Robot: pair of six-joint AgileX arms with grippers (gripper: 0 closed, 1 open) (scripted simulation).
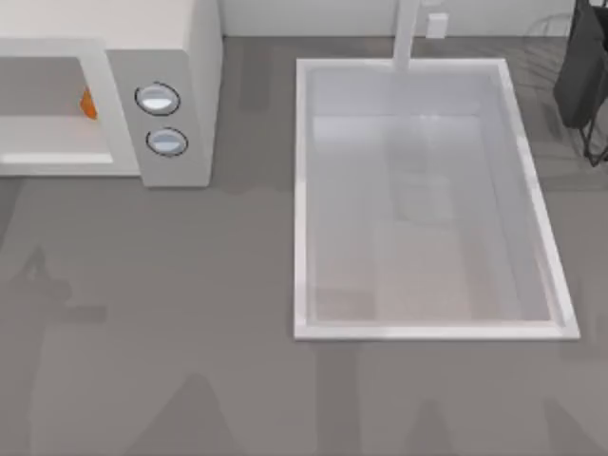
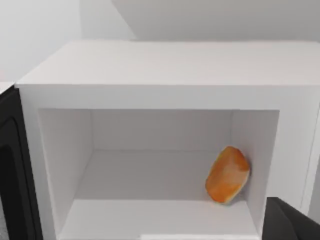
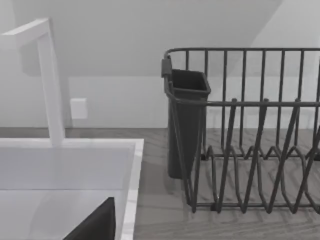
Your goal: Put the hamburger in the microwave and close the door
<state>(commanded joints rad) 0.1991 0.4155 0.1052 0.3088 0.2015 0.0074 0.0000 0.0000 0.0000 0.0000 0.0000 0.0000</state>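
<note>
Hamburger sitting tilted inside the microwave, leaning against the cavity wall on the knob side. Door standing open. One fingertip of each gripper in view, nothing held.

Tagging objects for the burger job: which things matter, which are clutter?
Job:
hamburger, lying in the cavity against its wall
microwave
door, open

Clutter:
sink
faucet
dish rack
</note>
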